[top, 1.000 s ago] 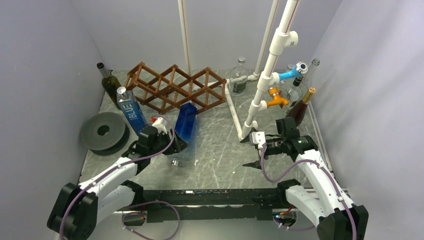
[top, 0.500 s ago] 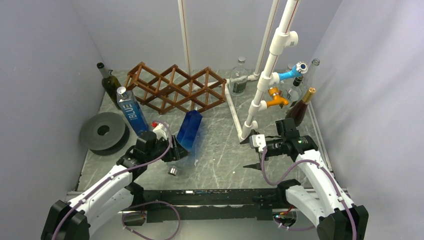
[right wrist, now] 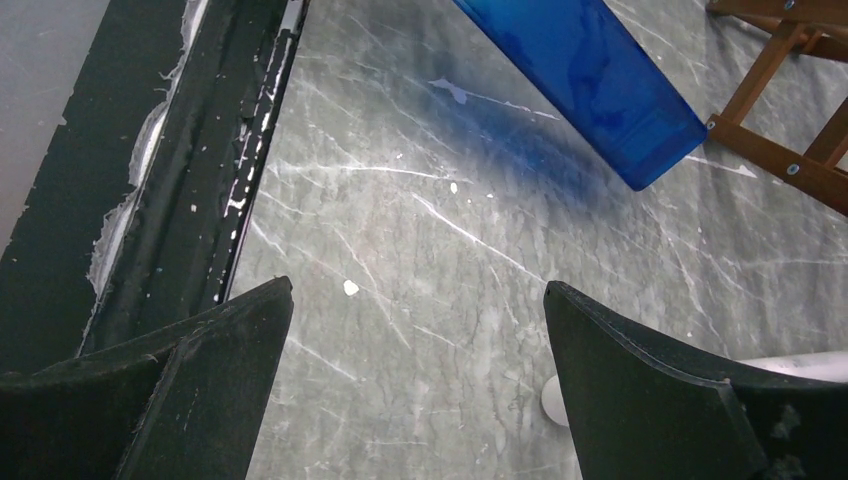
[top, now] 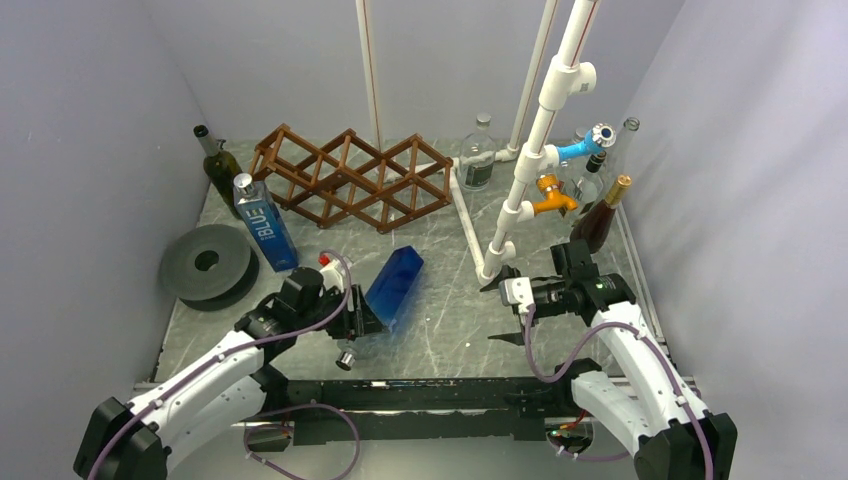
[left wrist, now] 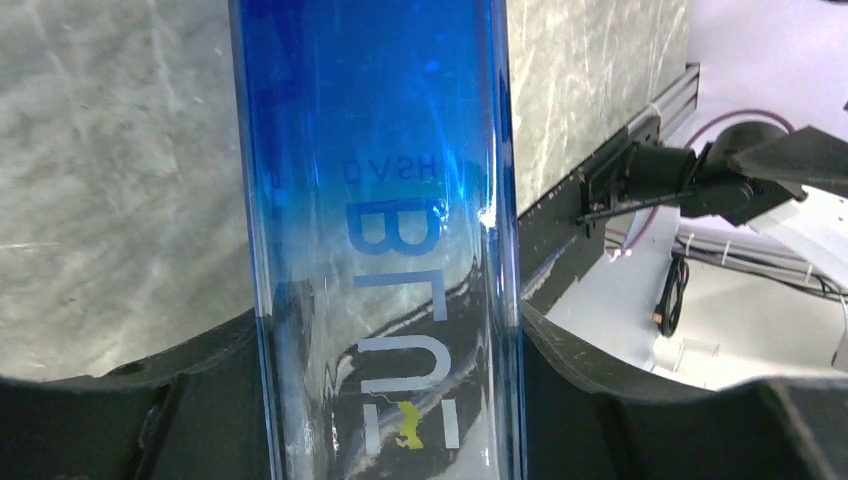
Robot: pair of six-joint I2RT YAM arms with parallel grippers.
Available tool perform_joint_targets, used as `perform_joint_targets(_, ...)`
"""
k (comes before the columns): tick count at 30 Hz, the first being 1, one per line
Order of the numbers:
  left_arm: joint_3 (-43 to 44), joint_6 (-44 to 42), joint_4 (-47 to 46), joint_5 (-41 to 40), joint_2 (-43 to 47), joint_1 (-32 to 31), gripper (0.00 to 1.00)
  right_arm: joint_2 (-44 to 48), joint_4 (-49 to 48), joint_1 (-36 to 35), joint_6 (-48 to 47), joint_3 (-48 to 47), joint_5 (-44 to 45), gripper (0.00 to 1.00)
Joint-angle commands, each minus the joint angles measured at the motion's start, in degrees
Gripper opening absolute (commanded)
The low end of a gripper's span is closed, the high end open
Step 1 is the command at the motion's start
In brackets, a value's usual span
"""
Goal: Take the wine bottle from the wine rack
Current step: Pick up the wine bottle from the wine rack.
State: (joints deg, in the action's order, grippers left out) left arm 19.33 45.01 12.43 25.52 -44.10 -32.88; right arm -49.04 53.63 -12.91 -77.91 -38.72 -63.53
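Left arm stretching forward, low, wrist angling right. Left gripper [top: 360, 316] clamping blue bottle [top: 395, 285], fingers [left wrist: 120, 410] pressing both sides. Right arm bending at elbow, right gripper [top: 503, 311] pointing left, jaws gaping wide, gripping nothing.

Your table [top: 440, 300] is grey marble-look. Rack [top: 350, 178] sits at the back, L of centre. Green bottle [top: 222, 168] stands in the back-L corner, w/ an upright blue bottle [top: 265, 228] just in front. Grey spool [top: 208, 265] lies flat at the L edge. Clear bottle [top: 479, 160] stands back-centre; a white pipe [top: 465, 215] lies R of the rack. Brown bottle [top: 600, 220] is at far R.
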Motion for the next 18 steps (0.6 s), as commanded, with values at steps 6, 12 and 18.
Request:
perform_joint_targets(6, 10.26, -0.07, -9.09, 6.66, -2.81, -5.78, 0.00, 0.33, 1.91, -3.04, -5.83, -2.41, 1.82, 1.00)
perform_joint_targets(12, 12.81, 0.93, -10.41, 9.85, -7.92, -9.07, 0.00, 0.24, -0.10, -5.63, -4.70, -3.79, 2.07, 1.00)
perform_joint_targets(18, 15.50, 1.93, -10.89, 12.05, -11.78, -11.87, 0.00, -1.59, -3.48, -10.22, -0.86, -5.14, 2.33, 1.00)
